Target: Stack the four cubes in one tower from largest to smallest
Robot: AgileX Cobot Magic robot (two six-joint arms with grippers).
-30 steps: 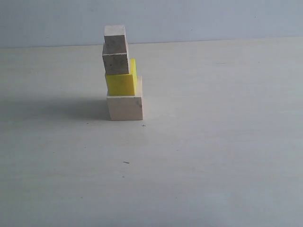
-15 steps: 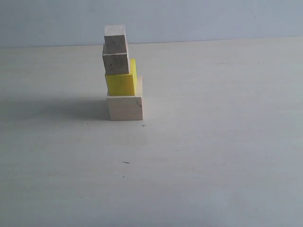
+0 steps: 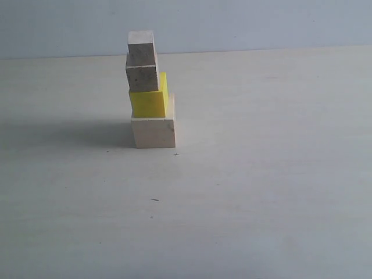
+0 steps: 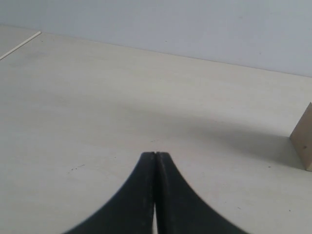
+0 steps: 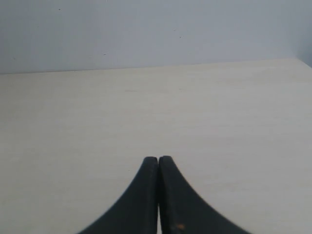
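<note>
The tower stands left of centre in the exterior view. Its base is the large pale wood cube [image 3: 153,132], with the yellow cube [image 3: 149,99] on it. Two small greyish cubes are on top, the lower [image 3: 142,77] and the upper [image 3: 142,47], each set a little off-centre. Neither arm shows in the exterior view. My left gripper [image 4: 155,154] is shut with nothing in it, well above the table, and a corner of the pale wood cube [image 4: 304,141] shows at that view's edge. My right gripper [image 5: 158,158] is shut and empty over bare table.
The pale table [image 3: 261,174] runs back to a light blue-grey wall [image 3: 261,23]. The tower casts a shadow to its left [image 3: 64,133]. A table edge [image 4: 19,45] shows in the left wrist view.
</note>
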